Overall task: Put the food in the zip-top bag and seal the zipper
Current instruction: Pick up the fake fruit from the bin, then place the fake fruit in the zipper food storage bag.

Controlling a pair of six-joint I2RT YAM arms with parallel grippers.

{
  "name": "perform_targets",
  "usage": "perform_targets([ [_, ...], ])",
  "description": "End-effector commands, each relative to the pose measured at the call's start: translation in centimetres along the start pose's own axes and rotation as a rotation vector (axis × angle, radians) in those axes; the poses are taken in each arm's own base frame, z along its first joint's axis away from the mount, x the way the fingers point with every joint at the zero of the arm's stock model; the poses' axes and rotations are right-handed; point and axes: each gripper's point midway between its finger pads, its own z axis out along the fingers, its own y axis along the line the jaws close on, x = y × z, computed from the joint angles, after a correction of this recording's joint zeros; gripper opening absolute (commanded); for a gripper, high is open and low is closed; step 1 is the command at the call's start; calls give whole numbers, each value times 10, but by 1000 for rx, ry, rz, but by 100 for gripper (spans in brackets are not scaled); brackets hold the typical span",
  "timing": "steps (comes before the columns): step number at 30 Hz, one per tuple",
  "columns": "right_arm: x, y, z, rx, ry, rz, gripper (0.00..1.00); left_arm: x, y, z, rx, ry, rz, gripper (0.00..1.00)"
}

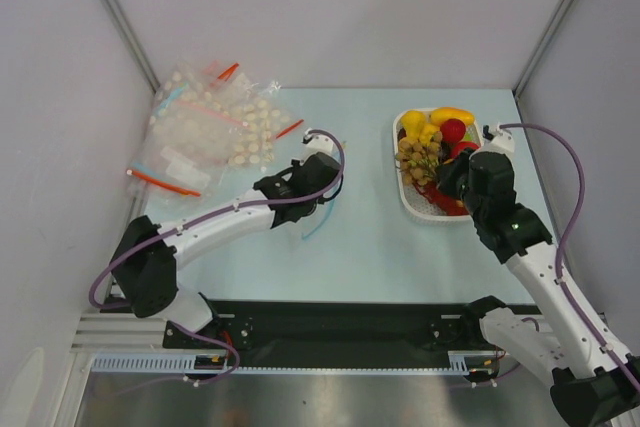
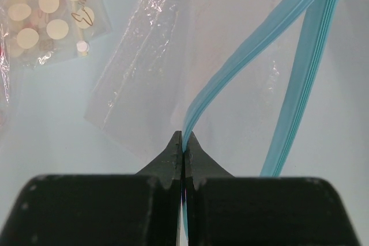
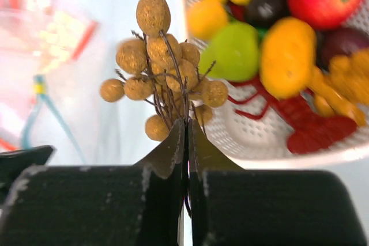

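Right gripper (image 3: 185, 124) is pinched fully closed on the stems of the brown fruit bunch (image 3: 164, 67), at the left rim of the white tray (image 3: 248, 145). Left gripper (image 2: 183, 141) is clamped tight on one lip of the zipper (image 2: 242, 56), other lip hanging apart, so the mouth gapes. The zip-top bag (image 2: 144, 67) is mid-table, to my right hand's left: I judge a leftward carry. Remaining food (image 3: 285, 56) sits in the tray.
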Motion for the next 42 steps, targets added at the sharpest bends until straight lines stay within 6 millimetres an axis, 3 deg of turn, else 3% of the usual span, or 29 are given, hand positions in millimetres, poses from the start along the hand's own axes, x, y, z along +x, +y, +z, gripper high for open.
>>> perform_targets([
  [1, -30, 40, -14, -180, -53, -37, 0, -16, -2, -14, 43, -54, -68, 0],
  [5, -18, 70, -16, -391, -54, -89, 0, -12, -17, -19, 136, -37, -81, 0],
  [6, -7, 83, -25, -500, -26, -107, 0, -13, -20, -21, 159, -37, -85, 0],
  [7, -9, 93, -29, -570, -56, -111, 0, -15, -23, -23, 180, -41, -92, 0],
  [8, 5, 92, -28, -602, -30, -118, 0, -13, -28, -25, 212, -32, -90, 0],
  [17, 19, 128, -71, -905, -72, -152, 0, -7, -48, -32, 326, 5, -86, 0],
  [22, 26, 137, -83, -979, -89, -167, 0, -10, -60, -46, 424, 10, -99, 0],
  [27, 25, 134, -90, -993, -139, -139, 0, -20, -61, -67, 497, -21, -131, 0],
  [34, 36, 136, -86, -1023, -110, -111, 0, -34, -66, -98, 621, -64, -174, 0],
  [39, 41, 142, -91, -1059, -93, -114, 0, -32, -75, -103, 669, -30, -160, 0],
  [42, 43, 138, -81, -1003, -82, -116, 0, -40, -72, -108, 669, -51, -173, 0],
])
